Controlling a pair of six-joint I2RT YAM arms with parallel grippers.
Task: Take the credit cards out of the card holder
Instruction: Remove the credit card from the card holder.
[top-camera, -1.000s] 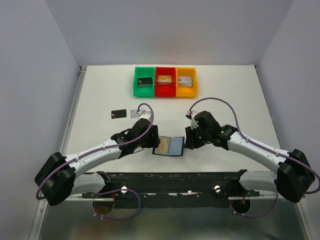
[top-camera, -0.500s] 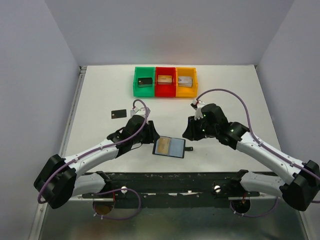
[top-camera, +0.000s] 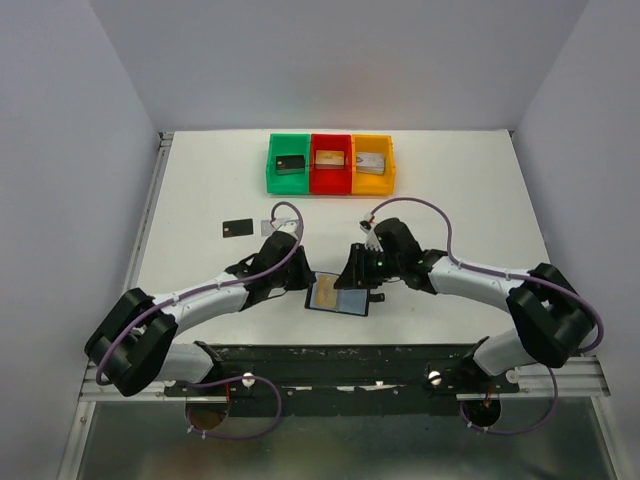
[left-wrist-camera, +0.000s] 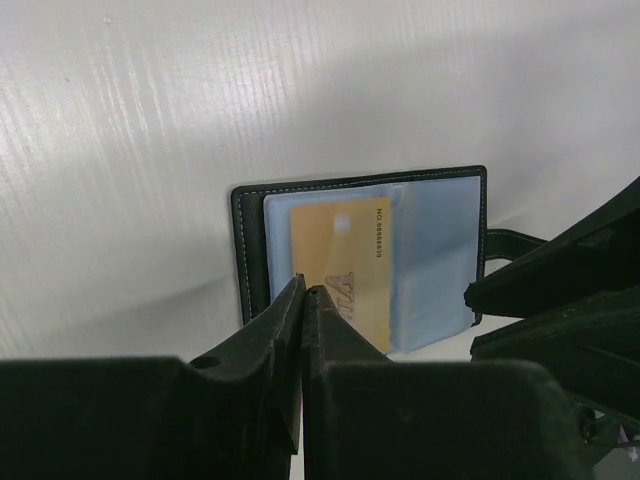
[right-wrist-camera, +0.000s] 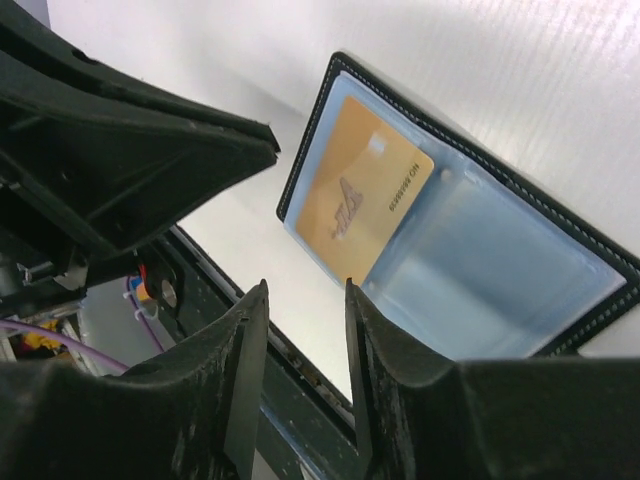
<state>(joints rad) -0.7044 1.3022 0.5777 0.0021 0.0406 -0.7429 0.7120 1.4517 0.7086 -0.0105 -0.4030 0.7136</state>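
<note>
Since the earlier frames, your right gripper (right-wrist-camera: 306, 288) has swung in leftward to the far edge of the card holder (top-camera: 338, 298), and your left gripper (left-wrist-camera: 305, 292) has closed down from a wide gape. The card holder itself has not shifted. It lies open and flat on the white table (top-camera: 200, 200) between the two grippers, blue-grey inner faces up. A tan-gold card (left-wrist-camera: 340, 260) sits in the clear sleeve of its left half.

Your left jaws are pressed almost together, tips at the near corner of that card. You cannot tell whether its edge is caught between them. Your right jaws stand apart with nothing between them.

A black card (top-camera: 237, 228) lies well to the left. A silver-grey card (top-camera: 266, 226) is just beside it, partly hidden by the left arm.
</note>
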